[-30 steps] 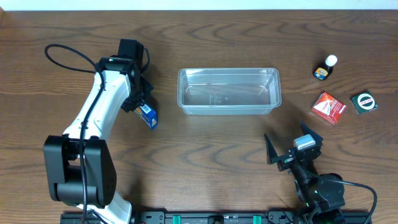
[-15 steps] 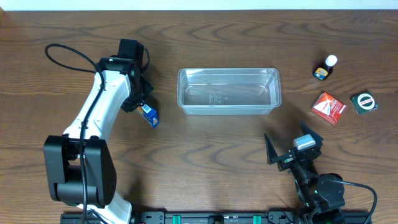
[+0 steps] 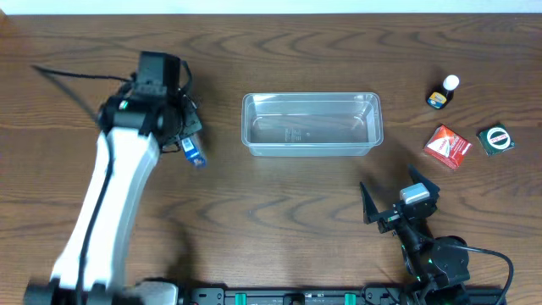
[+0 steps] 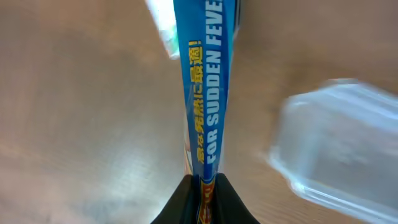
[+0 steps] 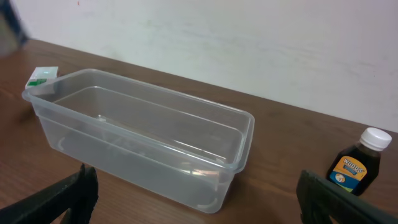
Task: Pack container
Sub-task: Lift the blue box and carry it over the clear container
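The clear plastic container [image 3: 311, 124] stands empty at the table's middle back; it also shows in the right wrist view [image 5: 143, 140] and blurred in the left wrist view [image 4: 339, 146]. My left gripper [image 3: 188, 140] is shut on a blue box [image 3: 194, 151] and holds it lifted, left of the container. In the left wrist view the blue box [image 4: 205, 87] stands up between the closed fingers [image 4: 204, 200]. My right gripper [image 3: 398, 199] is open and empty near the front edge, in front of the container's right end.
A small brown bottle with a white cap [image 3: 442, 93] [image 5: 357, 163], a red box [image 3: 446, 146] and a green square box [image 3: 495, 139] lie at the right of the table. A black cable [image 3: 63, 76] trails behind the left arm.
My left arm has risen and swung back, carrying the blue box up and slightly left. The right arm and the container have not moved.
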`<state>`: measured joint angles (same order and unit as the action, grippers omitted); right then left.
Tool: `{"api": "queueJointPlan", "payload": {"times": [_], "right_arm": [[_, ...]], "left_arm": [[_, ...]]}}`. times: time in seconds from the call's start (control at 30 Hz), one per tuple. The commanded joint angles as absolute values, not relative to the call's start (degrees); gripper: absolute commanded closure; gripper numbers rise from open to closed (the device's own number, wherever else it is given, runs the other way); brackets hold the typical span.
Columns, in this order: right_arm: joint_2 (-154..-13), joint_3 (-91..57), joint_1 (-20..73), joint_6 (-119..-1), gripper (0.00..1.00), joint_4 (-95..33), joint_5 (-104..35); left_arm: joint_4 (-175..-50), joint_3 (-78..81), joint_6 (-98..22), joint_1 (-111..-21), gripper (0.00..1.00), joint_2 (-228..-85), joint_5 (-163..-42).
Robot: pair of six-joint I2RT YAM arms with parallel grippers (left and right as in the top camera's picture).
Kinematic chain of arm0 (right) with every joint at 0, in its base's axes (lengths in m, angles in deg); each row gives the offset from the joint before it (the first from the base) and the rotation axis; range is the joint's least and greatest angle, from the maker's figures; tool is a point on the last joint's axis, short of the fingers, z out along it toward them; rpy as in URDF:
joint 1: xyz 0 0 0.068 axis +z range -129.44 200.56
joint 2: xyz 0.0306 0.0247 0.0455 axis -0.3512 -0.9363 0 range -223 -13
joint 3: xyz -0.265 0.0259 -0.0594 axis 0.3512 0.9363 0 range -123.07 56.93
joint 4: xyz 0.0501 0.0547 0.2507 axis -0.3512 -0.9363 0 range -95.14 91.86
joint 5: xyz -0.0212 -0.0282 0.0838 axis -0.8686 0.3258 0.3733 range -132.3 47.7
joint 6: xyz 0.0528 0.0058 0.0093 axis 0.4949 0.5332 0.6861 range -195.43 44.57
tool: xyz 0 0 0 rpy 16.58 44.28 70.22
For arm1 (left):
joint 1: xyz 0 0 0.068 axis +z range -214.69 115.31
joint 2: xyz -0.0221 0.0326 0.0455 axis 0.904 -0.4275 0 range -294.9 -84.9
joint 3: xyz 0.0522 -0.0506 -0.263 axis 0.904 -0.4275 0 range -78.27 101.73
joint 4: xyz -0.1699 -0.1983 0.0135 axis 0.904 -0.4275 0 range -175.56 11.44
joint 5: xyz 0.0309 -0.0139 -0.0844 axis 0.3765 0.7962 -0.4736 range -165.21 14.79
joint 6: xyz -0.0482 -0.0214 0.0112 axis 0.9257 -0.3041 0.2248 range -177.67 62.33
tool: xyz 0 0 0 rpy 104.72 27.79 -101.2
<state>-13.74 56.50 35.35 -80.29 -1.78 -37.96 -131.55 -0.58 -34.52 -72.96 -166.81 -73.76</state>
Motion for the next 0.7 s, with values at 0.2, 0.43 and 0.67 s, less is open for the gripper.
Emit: {"api": "queueJointPlan", "payload": {"times": [0.2, 0.43, 0.67], "right_arm": [[-13.4, 56.6, 34.7, -80.8, 0.01, -2.0, -37.6], [-13.4, 56.6, 34.7, -80.8, 0.01, -2.0, -37.6], [-13.4, 56.6, 34.7, -80.8, 0.01, -2.0, -37.6]], "left_arm": [[-115.9, 1.6, -49.7, -83.8, 0.94, -156.2, -76.1], [-106.5, 1.6, -63.2, -95.8, 0.94, -158.8, -76.1], [-105.6, 1.6, -76.2, -102.1, 0.94, -164.8, -76.1]]}}
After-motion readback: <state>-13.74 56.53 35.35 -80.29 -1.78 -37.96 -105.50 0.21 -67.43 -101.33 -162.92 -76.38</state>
